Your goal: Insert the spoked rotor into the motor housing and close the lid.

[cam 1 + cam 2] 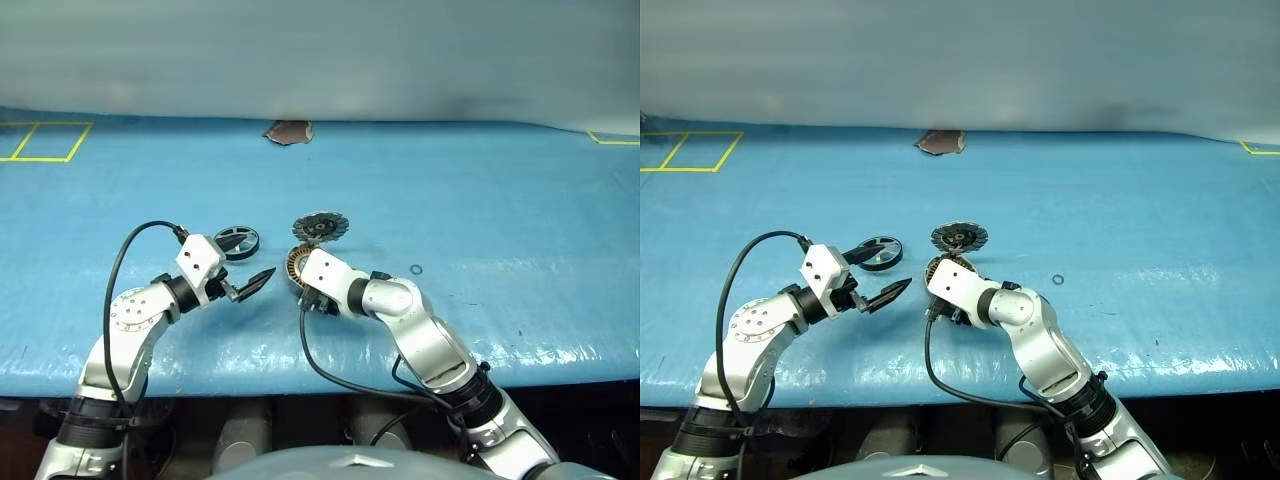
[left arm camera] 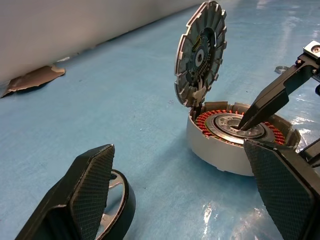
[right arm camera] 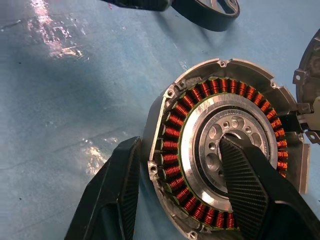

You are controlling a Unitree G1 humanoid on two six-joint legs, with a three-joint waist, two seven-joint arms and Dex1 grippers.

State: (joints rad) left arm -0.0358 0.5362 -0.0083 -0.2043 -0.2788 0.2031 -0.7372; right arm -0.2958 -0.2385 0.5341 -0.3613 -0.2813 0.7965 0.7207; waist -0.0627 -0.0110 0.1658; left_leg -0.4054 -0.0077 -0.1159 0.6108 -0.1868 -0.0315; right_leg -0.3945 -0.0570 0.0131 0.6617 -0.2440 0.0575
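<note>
In the head view, the motor housing [image 1: 297, 264] is seen mid-table toward the near edge, its lid [image 1: 319, 227] raised, the spoked rotor [image 1: 236, 241] just beside it near the wide-open, empty left gripper [image 1: 250, 284]. In the right wrist view, the right gripper [image 3: 185, 175] is seen half open, one finger inside the housing's centre, the other outside its wall, straddling the windings.

Sitting open on the blue table [image 1: 480, 210], the motor housing [image 2: 235, 145], with the lid [image 2: 200, 52] standing up at its far edge and blocking any approach from behind. Straddling the housing wall, the right gripper [image 3: 180, 192]: 1 finger inside on the silvery centre, 1 outside, taking up the mouth. Lying just beside the left gripper [image 1: 250, 283], the spoked rotor [image 1: 236, 241]. Stretching bare to the right, wide blue surface.
</note>
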